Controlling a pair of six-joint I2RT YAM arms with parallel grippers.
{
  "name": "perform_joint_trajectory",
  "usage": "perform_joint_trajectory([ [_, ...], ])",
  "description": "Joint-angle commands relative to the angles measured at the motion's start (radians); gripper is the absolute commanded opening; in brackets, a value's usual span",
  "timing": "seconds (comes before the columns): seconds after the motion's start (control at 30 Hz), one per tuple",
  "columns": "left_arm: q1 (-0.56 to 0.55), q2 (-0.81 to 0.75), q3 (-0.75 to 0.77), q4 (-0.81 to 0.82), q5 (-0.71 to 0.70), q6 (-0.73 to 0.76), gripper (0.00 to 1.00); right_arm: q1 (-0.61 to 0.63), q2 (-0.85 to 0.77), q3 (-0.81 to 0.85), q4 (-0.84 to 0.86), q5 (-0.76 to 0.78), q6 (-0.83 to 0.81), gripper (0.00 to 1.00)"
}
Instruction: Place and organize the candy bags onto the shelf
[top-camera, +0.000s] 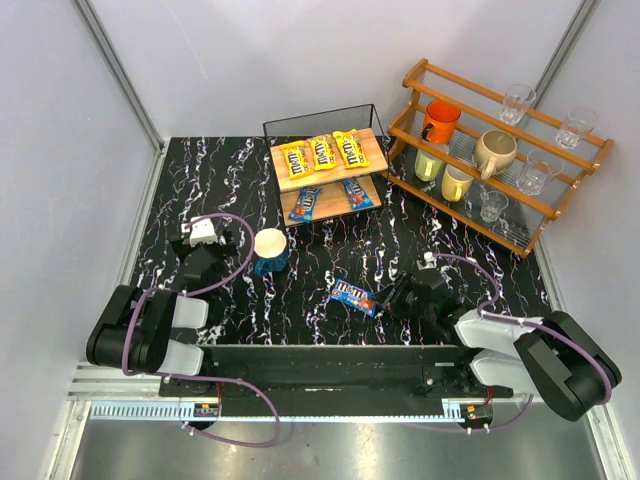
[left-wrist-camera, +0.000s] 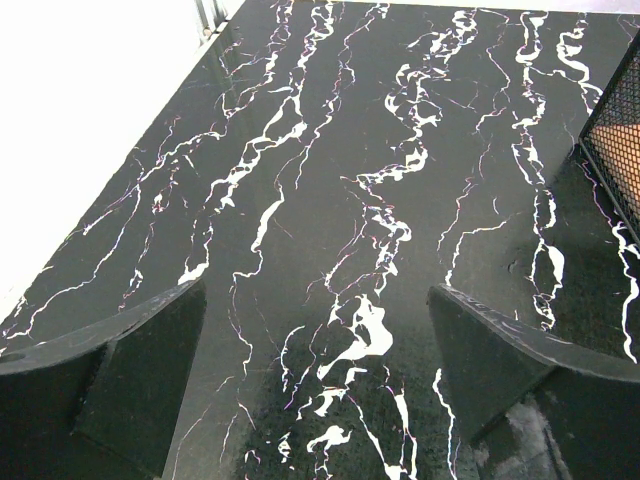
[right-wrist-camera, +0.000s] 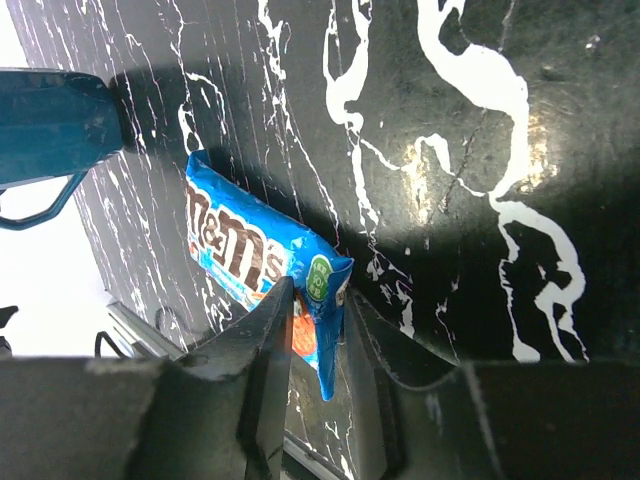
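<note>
The last blue M&M's packet (right-wrist-camera: 235, 245) lies flat on the black, white-veined table (top-camera: 230, 170), well apart from the shelf (top-camera: 377, 152). The right gripper (top-camera: 388, 298) pinches its crimped end. Three yellow packets (top-camera: 322, 152) cover the top board and two blue ones (top-camera: 305, 203) lie below. I'd say the glossy, limp foil must now be lifted and slid in low under that top board. The left gripper (left-wrist-camera: 315, 295) hangs with fingers spread, holding nothing.

Bare surface (top-camera: 330, 262) lies open between the right gripper (top-camera: 385, 298), pinching a blue candy bag (top-camera: 352, 295), and the shelf (top-camera: 378, 155); a blue mug (top-camera: 270, 250) flanks the path left, a wooden cup rack (top-camera: 510, 190) right.
</note>
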Motion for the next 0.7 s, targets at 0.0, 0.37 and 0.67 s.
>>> perform_joint_trajectory([
  [0.0,0.006,-0.019,0.023,0.066,0.005,-0.014,0.99,0.004,0.043,0.003,-0.001,-0.009,-0.022,0.33],
  [0.37,0.006,-0.019,0.023,0.066,0.005,-0.014,0.99,0.004,0.006,-0.005,-0.012,0.002,-0.042,0.22],
  [0.67,0.006,-0.021,0.023,0.066,0.005,-0.014,0.99,0.002,-0.007,-0.007,-0.016,0.014,-0.041,0.0],
])
